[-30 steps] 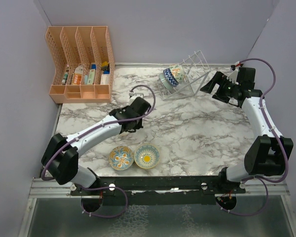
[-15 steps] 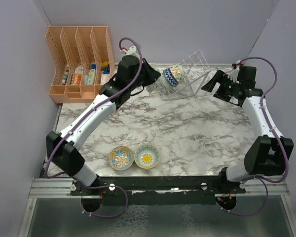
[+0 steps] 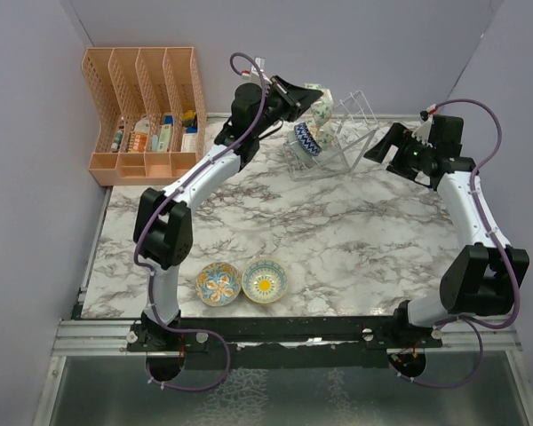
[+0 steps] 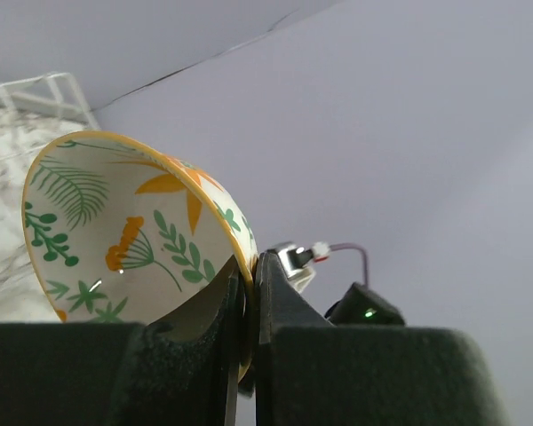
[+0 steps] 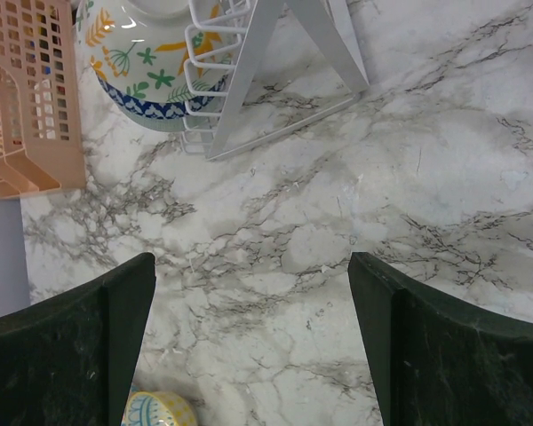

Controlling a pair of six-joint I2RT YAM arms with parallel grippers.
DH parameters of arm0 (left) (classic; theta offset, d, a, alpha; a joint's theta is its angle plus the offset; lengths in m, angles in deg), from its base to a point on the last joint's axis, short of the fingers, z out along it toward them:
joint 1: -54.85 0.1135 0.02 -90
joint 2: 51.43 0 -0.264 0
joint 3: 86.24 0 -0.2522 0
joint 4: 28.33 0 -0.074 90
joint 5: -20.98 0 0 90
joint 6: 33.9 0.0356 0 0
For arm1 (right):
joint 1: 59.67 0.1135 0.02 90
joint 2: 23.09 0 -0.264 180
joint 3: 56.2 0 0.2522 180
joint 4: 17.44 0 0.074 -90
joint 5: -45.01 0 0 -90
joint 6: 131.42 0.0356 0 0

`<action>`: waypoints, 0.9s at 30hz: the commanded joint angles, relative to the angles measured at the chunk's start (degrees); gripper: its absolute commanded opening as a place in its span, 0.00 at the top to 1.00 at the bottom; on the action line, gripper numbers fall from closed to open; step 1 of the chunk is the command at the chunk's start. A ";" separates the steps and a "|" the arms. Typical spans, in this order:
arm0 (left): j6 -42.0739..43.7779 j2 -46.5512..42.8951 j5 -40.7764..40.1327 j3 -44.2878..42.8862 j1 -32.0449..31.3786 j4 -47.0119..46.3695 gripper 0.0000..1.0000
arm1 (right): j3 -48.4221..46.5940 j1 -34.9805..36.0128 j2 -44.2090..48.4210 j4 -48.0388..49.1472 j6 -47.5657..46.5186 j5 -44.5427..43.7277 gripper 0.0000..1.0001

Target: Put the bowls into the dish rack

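Grey walls enclose a marble table (image 3: 355,240). The left gripper (image 4: 249,275) is clamped on a floral cream bowl's (image 4: 133,240) rim, just above the dish rack (image 3: 346,133), which already holds a zigzag bowl (image 3: 307,139). The right gripper (image 3: 386,151) hangs spread beside the rack. Nearer the arms' bases, a blue-orange bowl (image 3: 218,284) and a yellow bowl (image 3: 265,280) await loading.

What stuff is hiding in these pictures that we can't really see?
- Left wrist view: the floral bowl's bottom, hidden behind the left gripper pinching its rim.
- Top view: how many bowls sit in the dish rack; they overlap.
- Right wrist view: a patterned bowl, cut off by the bottom edge.
- Top view: the orange organizer's items, too small.
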 commanded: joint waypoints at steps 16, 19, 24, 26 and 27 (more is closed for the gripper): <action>-17.53 17.98 -0.01 -15.09 0.36 -21.61 1.00 | -2.15 -0.35 -1.97 -0.63 -2.78 -3.36 0.10; -18.56 19.49 -0.22 -15.63 0.44 -21.82 1.00 | -2.42 -0.36 -2.43 -0.76 -3.03 -3.52 0.09; -18.91 21.44 -0.57 -17.00 0.45 -20.58 1.00 | -2.60 -0.39 -3.07 -1.01 -3.40 -3.81 0.09; -19.68 22.28 -0.95 -17.40 0.45 -21.45 1.00 | -2.61 -0.43 -3.27 -1.01 -3.39 -3.79 0.09; -20.15 22.83 -1.14 -17.61 0.45 -22.24 1.00 | -2.66 -0.37 -3.41 -0.99 -3.48 -3.79 0.09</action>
